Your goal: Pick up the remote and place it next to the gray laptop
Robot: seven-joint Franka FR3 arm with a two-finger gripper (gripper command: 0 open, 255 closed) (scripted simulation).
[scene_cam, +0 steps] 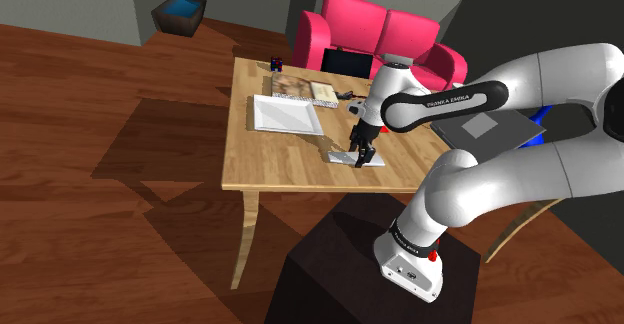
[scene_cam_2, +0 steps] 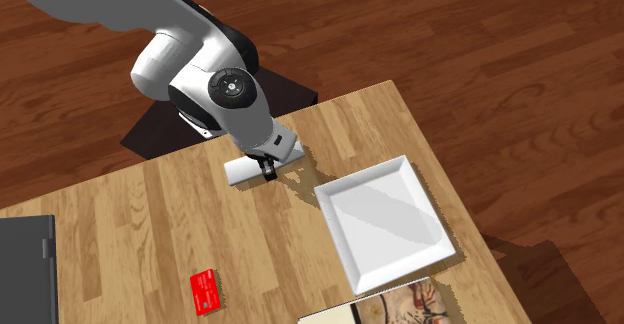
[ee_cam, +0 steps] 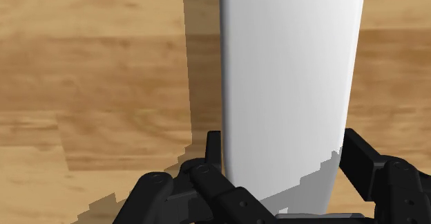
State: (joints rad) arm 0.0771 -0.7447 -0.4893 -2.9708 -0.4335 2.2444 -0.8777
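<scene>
The remote (scene_cam: 343,158) (scene_cam_2: 240,171) is a plain white slab lying flat on the wooden table (scene_cam: 280,167) (scene_cam_2: 130,222), close to the edge nearest the stand. My gripper (scene_cam: 362,156) (scene_cam_2: 268,169) points straight down onto it. In the wrist view the remote (ee_cam: 290,70) runs away from the hand, and my gripper (ee_cam: 286,150) is shut on it, one black finger pressed against each long side. The gray laptop (scene_cam: 490,130) (scene_cam_2: 25,262) lies closed at the table's end, toward the shoulder view's right.
A white square plate (scene_cam: 287,114) (scene_cam_2: 385,220) sits just beyond the remote. Farther back lie a patterned book (scene_cam: 300,89) (scene_cam_2: 420,302) and a small red card (scene_cam_2: 205,292). A pink sofa (scene_cam: 380,37) stands behind the table, and a dark bin (scene_cam: 178,14) sits on the floor.
</scene>
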